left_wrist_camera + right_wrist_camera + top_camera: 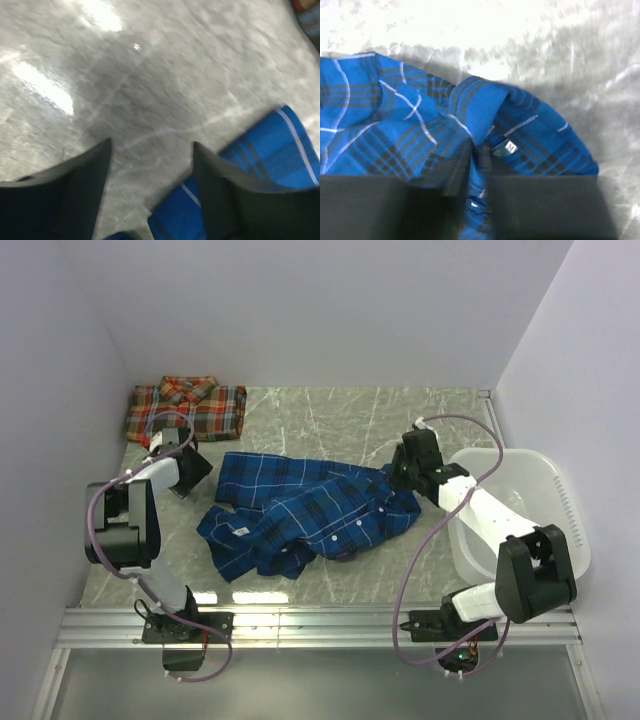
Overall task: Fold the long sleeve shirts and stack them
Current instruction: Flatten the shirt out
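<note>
The royal blue plaid shirt lies crumpled and spread in the middle of the marble table. The red-orange plaid shirt sits folded at the back left. My left gripper hovers low at the blue shirt's back-left edge, open; in the left wrist view a corner of blue cloth lies under its right finger, not pinched. My right gripper is at the shirt's right end. In the right wrist view it is just opening above a fold of blue cloth beside the collar's size label.
A white plastic basket stands at the right, with the right arm reaching across its near-left side. White walls close the back and both sides. A metal rail runs along the near edge.
</note>
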Motion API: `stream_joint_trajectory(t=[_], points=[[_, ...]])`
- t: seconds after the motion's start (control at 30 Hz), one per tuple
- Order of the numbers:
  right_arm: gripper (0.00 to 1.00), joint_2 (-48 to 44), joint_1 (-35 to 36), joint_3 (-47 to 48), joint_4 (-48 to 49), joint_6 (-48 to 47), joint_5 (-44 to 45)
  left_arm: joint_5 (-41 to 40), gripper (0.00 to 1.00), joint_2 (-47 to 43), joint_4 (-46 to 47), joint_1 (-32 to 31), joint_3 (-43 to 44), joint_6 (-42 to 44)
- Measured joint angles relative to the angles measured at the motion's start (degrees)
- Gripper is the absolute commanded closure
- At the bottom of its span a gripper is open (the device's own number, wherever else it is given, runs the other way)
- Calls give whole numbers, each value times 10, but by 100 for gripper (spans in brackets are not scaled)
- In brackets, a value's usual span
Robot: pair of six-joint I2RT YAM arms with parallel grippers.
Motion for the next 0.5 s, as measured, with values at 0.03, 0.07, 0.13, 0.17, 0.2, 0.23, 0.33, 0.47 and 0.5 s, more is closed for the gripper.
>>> stream_joint_trajectory(t=[0.03, 0.07, 0.13, 0.17, 0.2, 0.23, 0.33, 0.47, 0.5], points=[[52, 4, -1, 11, -3, -6, -1, 8, 22, -6, -2, 0, 0, 3], [37, 6, -1, 19, -4, -14, -3, 16, 18, -15, -3, -2, -2, 6], [32, 4, 3, 25, -9, -34, -12, 36, 11, -43, -10, -5, -5, 12], [29, 0, 6, 26, -11, -44, -15, 47, 8, -63, -13, -9, -8, 16], [29, -5, 12, 26, -16, -54, -17, 54, 7, -79, -17, -12, -10, 18], [29, -12, 20, 26, -21, -63, -18, 66, 7, -101, -22, -18, -11, 24], [29, -42, 63, 33, -35, -104, -23, 89, 6, -160, -28, -47, -21, 37], [30, -61, 156, 95, -49, -158, -43, 109, 7, -225, -35, -101, -71, 41], [30, -59, 181, 116, -46, -168, -47, 112, 7, -240, -40, -113, -88, 39]])
